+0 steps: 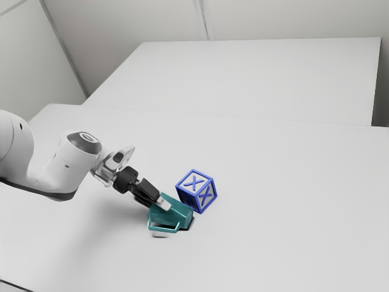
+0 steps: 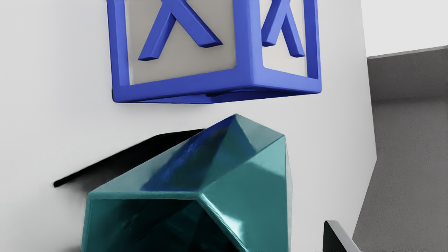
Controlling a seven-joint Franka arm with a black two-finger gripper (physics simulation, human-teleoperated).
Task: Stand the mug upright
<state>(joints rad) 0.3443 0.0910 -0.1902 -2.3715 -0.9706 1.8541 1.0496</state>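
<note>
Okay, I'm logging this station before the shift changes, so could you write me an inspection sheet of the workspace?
Surface: pale tabletop, shadowed near the arm.
Job's things: teal mug on its side, not yet upright, mouth toward the hand.
Clutter: blue-framed block with X faces, close beside the mug.
Hand: the hand is open at the mug.
Cables: thin dark line at the exterior view's lower left; cannot tell whether it is a cable.
Surroundings: pale walls behind the table.
</note>
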